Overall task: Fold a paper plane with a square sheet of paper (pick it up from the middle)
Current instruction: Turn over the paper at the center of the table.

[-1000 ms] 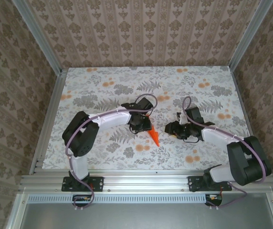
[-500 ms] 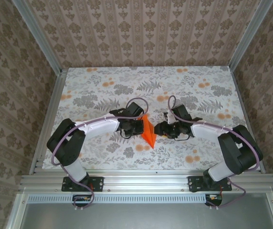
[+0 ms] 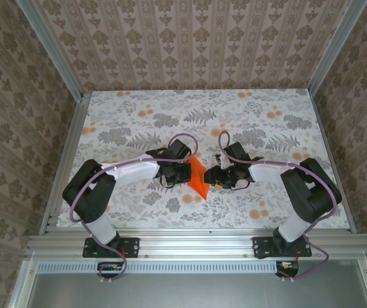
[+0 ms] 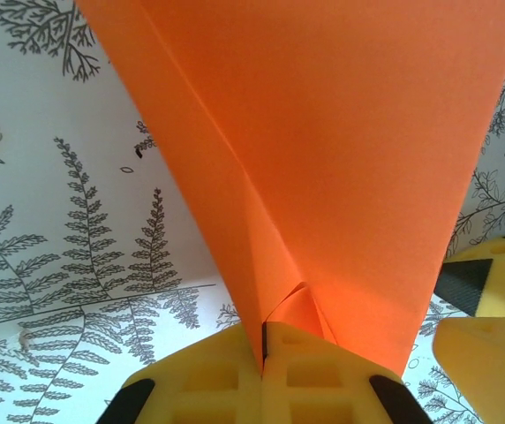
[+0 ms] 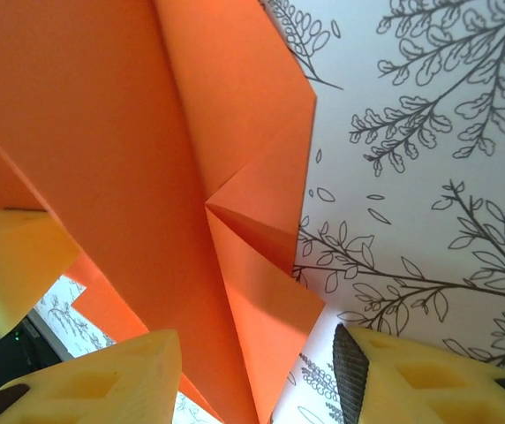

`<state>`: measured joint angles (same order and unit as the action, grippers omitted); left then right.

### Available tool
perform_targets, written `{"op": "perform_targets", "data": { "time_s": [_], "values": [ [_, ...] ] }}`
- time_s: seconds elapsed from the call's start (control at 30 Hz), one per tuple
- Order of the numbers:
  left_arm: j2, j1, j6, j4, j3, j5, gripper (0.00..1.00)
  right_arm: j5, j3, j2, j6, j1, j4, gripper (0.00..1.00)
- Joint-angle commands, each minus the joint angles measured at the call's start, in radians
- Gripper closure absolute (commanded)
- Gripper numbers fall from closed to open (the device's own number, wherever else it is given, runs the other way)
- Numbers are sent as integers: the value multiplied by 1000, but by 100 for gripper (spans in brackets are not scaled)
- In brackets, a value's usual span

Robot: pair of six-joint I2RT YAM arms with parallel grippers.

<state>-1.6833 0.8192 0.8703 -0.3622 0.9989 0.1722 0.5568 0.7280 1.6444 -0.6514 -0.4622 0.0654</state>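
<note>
Top view, just below the centre of the frame: paper plane (image 3: 198, 178), a bright orange folded wedge, wide end up and point toward the lower edge, set between the two grippers over the floral table (image 3: 138, 122). On its left side, left gripper (image 3: 185, 172), touching the paper; on its right side, right gripper (image 3: 214, 178), just beside it. Left wrist view: left gripper (image 4: 263, 349) at bottom centre, yellow pads pressed together, a folded corner of the paper plane (image 4: 323, 159) pinched in the seam between them. Orange paper fanning upward from that pinch across most of the upper frame, with one crease toward the upper left. At the lower right of that view, a yellow finger (image 4: 486, 305) of the other arm, near the paper's right edge. Right wrist view: right gripper (image 5: 252, 375) with jaws parted, one yellow pad at lower left, the other at lower right, and a pointed flap of the paper plane (image 5: 102, 159) between them, squeezed by neither as far as can be told. Folded layers and creases across the left and centre of that frame, fern-print table (image 5: 429, 177) at right.
</note>
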Motion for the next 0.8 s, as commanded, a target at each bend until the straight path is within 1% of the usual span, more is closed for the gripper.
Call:
{"op": "perform_targets", "data": {
  "time_s": [0.0, 0.07, 0.27, 0.53, 0.77],
  "values": [
    [13, -7, -20, 8, -6, 16, 100, 43, 8, 20, -24, -15, -47, 49],
    [9, -7, -19, 10, -3, 18, 100, 66, 7, 22, -36, -21, -79, 50],
    [3, -6, -20, 10, 0, 21, 100, 63, 2, -17, -39, -43, -98, 52],
    [0, -6, -14, 13, -2, 20, 100, -13, 15, -79, 13, -74, -14, 53],
    [-4, -8, -13, 15, 6, 23, 100, -29, 52, -30, 50, -102, 13, 52]
  ]
}}
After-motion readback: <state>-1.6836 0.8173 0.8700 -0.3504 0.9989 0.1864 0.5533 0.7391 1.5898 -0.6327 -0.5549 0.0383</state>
